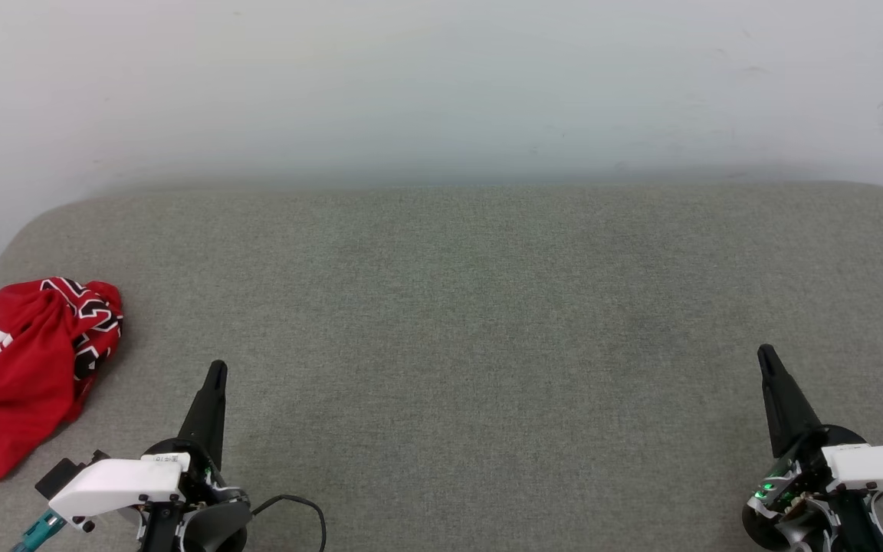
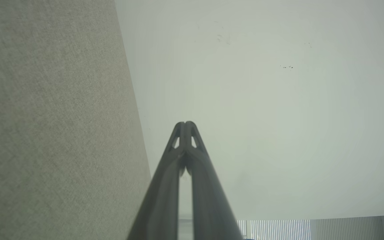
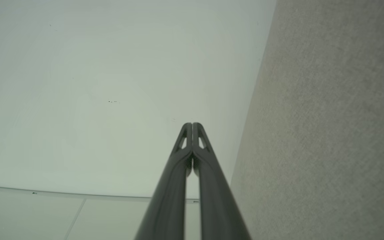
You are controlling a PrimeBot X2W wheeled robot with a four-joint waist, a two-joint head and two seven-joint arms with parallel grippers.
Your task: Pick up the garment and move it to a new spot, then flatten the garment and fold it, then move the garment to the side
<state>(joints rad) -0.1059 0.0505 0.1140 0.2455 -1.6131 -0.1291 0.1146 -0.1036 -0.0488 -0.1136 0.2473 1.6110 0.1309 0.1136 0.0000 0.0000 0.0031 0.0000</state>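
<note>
Grippers lie nearest to us: our left gripper (image 1: 216,369) at the lower left of the head view and our right gripper (image 1: 766,354) at the lower right, both with fingers pressed together on nothing, tips pointing out over the grey padded surface (image 1: 441,330). If we reach for cloth with the jaws clenched like this we will only shove it about, so they must part before contact. A dark cable (image 1: 300,506) loops out beside the left wrist, and we judge that a wide sweep leftward could snag it. A little farther out, at the left edge of the surface, lies the garment (image 1: 31,368), a crumpled red heap with white sleeve cloth and black-and-white lettering showing, partly cut off by the edge of the head view. It is near our left gripper and well apart from the right one, so the right arm faces a long reach across, and the two arms could crowd each other over the heap. Because it is bunched, we could pinch several layers at once, or a sleeve alone, and lift a tangle that will not flatten. It also lies close to the surface's edge, where a clumsy nudge might push it off. Farthest off stands the pale wall (image 1: 441,84), which we judge plays no part in these risks.
</note>
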